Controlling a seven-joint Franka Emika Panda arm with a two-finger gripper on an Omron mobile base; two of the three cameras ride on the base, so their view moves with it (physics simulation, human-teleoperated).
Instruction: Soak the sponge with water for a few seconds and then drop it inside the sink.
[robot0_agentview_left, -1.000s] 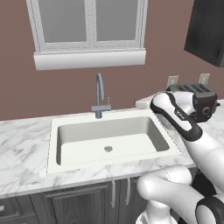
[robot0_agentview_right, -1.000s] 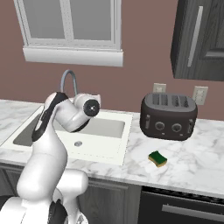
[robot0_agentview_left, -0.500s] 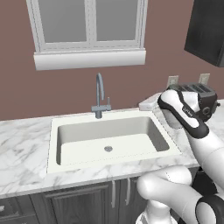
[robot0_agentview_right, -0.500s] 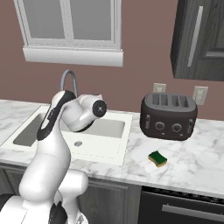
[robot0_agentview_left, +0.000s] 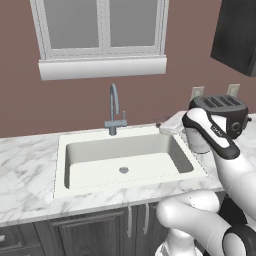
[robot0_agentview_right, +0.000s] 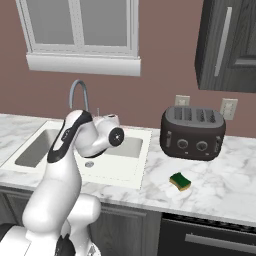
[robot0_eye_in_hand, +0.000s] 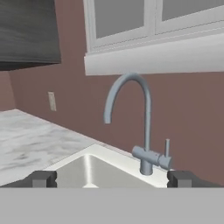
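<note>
Wide apart and empty, the jaws of the gripper (robot0_eye_in_hand: 111, 179) frame the tap (robot0_eye_in_hand: 139, 127) in the hand view, aimed along the sink (robot0_eye_in_hand: 87, 168). From the left base, the hand hangs over the sink's (robot0_agentview_left: 60, 165) right end; from the right base, the sponge (robot0_agentview_right: 180, 181) lies on the counter (robot0_agentview_right: 235, 185) before the toaster (robot0_agentview_right: 192, 132), well apart from the arm, so I judge that swinging over low risks clipping the toaster

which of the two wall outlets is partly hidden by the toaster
The left outlet: the toaster covers its lower edge in the right base view. The right outlet sits just past the toaster's right end, fully visible.
</note>
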